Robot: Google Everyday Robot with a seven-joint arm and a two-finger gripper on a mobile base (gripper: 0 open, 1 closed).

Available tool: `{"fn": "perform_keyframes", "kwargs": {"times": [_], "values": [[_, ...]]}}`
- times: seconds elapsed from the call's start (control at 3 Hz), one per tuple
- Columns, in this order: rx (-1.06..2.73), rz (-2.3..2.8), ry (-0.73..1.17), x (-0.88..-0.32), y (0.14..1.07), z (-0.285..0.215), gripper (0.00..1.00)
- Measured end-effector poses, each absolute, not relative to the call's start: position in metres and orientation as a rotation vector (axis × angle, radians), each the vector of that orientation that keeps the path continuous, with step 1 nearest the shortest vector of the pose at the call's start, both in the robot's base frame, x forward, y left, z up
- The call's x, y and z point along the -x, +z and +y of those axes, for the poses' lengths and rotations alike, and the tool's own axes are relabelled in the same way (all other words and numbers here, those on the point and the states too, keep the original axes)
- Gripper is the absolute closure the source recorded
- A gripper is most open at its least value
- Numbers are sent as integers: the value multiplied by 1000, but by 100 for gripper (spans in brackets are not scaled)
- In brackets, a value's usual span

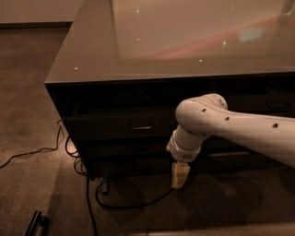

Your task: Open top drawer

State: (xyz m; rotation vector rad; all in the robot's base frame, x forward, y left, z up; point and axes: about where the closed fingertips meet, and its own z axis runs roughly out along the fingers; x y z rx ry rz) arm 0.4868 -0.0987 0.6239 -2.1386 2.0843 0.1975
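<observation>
Nearest, at the bottom left, a short black object (36,224) lies on the brown carpeted floor (221,207); what it is cannot be told. Just beyond it, dark cables (91,203) run across the floor from under the cabinet's left corner, one looping towards the middle and another trailing off to the left.

The gripper (179,176) hangs pointing straight down, in front of the drawers and well above the floor. Whether it is open or closed cannot be told, and nothing shows in its hold. It is apart from every drawer handle. The white arm (239,126) carrying it comes in from the right edge, bends at a rounded joint in front of the drawer fronts and turns down to the wrist.

Behind the arm stands the dark cabinet. The top drawer (106,129) sits in the left column under the cabinet top, its small metal bar handle (141,126) up and to the left of the gripper, well apart from it. Its front seems to stand slightly forward of the cabinet face, with a dark gap above. Lower on the right, another drawer front shows a pale strip along its top edge.

Farthest, the glossy cabinet top (184,41) reflects soft light and stretches back towards a pale wall (32,9).
</observation>
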Motion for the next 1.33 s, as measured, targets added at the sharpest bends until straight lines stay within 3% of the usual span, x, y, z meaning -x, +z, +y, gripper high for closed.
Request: {"fn": "perform_keyframes", "kwargs": {"times": [0.33,1.33], "values": [[2149,2093,205,-479,619,-101,0],[2080,1982,137,-548,641,-94,0]]}}
